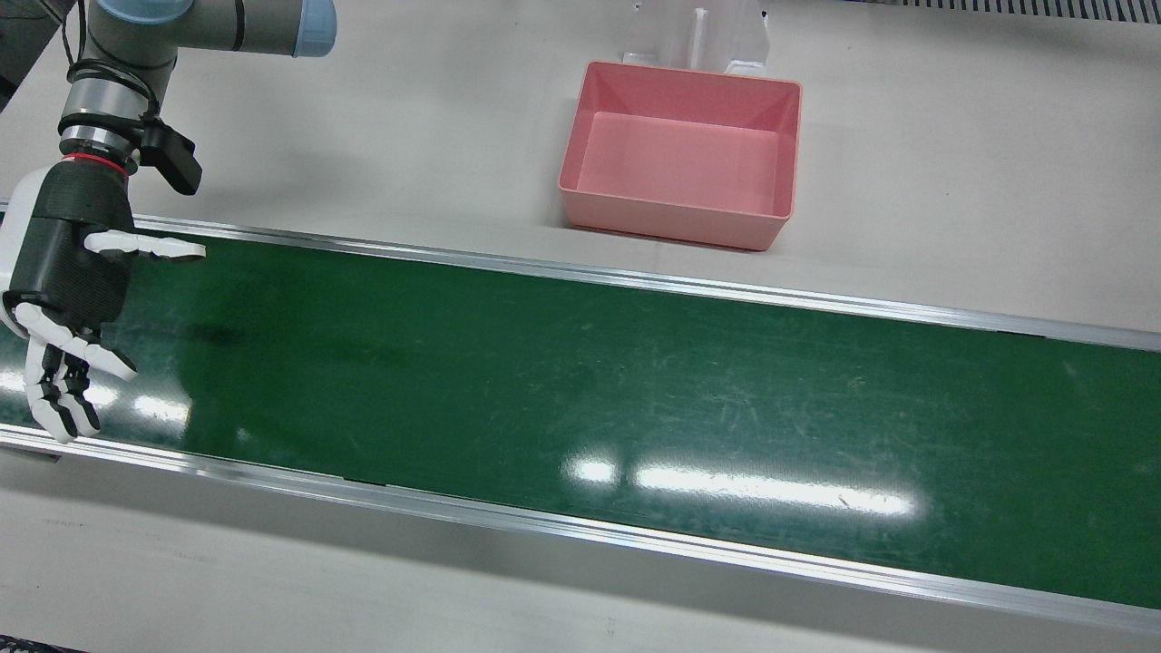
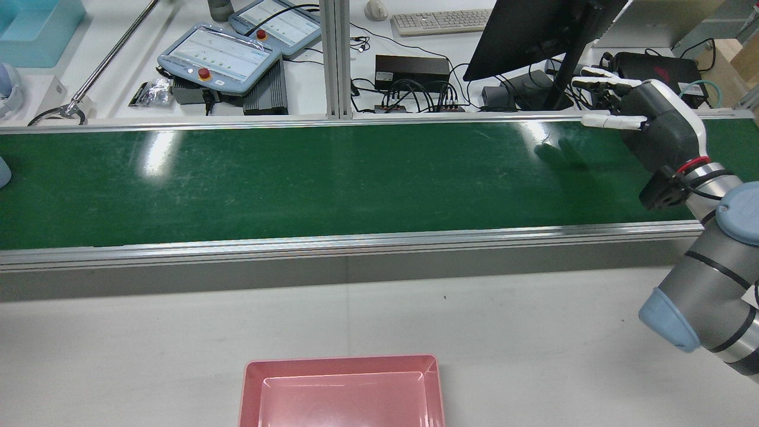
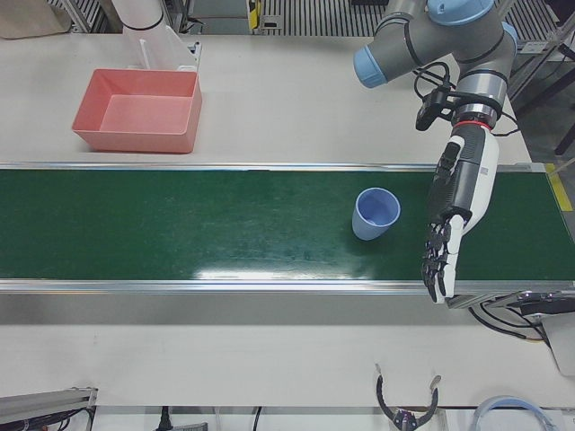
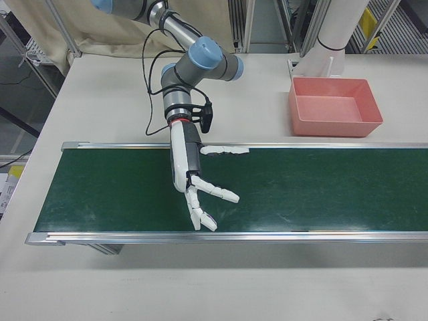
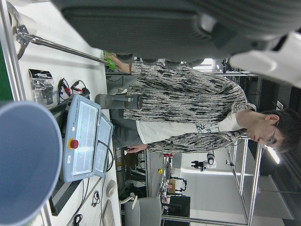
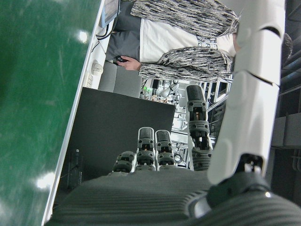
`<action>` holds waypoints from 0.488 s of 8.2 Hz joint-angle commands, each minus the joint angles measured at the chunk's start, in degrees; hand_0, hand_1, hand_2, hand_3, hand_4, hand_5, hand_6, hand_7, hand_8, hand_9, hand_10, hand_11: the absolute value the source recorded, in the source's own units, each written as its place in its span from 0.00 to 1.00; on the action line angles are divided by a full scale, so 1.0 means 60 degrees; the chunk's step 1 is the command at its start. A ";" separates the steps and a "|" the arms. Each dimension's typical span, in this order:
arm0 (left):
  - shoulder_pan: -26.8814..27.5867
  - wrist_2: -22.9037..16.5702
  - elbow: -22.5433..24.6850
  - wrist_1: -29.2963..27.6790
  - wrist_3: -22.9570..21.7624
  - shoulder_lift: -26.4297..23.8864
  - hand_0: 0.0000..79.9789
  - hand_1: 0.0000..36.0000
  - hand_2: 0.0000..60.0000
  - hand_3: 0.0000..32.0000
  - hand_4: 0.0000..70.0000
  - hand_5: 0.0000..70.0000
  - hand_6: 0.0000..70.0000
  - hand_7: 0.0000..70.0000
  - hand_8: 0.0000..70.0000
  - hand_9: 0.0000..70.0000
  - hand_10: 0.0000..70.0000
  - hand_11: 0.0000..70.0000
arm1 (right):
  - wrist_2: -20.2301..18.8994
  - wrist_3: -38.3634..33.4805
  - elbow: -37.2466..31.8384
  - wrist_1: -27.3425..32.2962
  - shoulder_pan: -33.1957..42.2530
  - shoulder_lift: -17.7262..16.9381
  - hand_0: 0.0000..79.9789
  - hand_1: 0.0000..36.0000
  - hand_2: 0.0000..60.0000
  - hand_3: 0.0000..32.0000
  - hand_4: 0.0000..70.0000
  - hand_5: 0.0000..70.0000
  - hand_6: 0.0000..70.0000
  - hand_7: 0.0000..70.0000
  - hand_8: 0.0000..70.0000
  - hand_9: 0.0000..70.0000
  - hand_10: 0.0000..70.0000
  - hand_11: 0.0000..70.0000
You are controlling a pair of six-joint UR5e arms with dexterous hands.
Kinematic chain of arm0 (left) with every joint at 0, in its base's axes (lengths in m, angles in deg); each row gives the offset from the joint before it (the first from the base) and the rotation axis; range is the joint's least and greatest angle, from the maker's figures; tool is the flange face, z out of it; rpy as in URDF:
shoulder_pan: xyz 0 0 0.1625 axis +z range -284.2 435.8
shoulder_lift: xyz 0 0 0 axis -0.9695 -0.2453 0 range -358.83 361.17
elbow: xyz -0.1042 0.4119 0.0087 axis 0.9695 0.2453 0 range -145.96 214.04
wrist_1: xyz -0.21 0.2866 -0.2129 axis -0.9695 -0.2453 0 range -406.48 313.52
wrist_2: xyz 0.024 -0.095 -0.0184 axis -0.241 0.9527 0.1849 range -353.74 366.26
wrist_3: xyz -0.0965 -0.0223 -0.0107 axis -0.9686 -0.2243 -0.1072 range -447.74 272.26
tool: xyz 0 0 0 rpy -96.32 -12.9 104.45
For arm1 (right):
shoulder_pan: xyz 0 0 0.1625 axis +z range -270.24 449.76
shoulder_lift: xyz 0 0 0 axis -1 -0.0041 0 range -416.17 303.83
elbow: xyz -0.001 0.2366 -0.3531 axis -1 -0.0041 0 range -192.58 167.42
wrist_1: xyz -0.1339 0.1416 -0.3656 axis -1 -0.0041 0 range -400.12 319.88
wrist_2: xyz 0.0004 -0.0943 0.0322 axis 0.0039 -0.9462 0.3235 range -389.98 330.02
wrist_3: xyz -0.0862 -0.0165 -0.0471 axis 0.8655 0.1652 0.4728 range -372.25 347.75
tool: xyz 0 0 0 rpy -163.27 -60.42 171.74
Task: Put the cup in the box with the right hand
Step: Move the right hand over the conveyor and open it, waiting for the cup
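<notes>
Cup [image 3: 375,214] sits upright on the green belt [image 1: 580,399] toward the robot's left end of the table, just beside the left hand [image 3: 454,215]; your right hand [image 4: 190,180] hovers over the far opposite end, fingers apart, holding nothing; left hand fingers extended, also empty. Box [image 1: 682,152] is empty at the robot-side table edge. Cup looks light, thin plastic — likely slippery; wrap the sidewall mid-height, gently, don't pinch the rim.

Right robot hand [image 1: 68,272] at the view's left edge, over the green conveyor belt [image 1: 590,390], fingers [image 1: 63,381] spread, holding nothing. Pink box [image 1: 680,154] empty on the white table [image 1: 952,181] just beyond the belt, well apart from the hand.
</notes>
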State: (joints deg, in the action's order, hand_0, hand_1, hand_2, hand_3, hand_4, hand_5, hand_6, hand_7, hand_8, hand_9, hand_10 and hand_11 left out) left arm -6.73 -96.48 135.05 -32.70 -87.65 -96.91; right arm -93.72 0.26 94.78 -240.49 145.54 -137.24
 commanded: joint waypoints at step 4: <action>0.0000 0.0000 0.0010 0.0019 0.0000 -0.0001 0.00 0.00 0.00 0.00 0.00 0.00 0.00 0.00 0.00 0.00 0.00 0.00 | -0.0025 0.0780 0.0660 -0.0090 -0.0725 0.0343 0.72 0.48 0.05 0.00 0.32 0.10 0.09 0.29 0.15 0.27 0.06 0.11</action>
State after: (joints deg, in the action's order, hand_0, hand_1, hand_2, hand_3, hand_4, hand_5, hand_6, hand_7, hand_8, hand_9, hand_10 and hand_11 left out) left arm -6.73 -96.48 135.11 -32.60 -87.65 -96.91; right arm -93.62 0.81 93.35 -240.67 143.45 -134.73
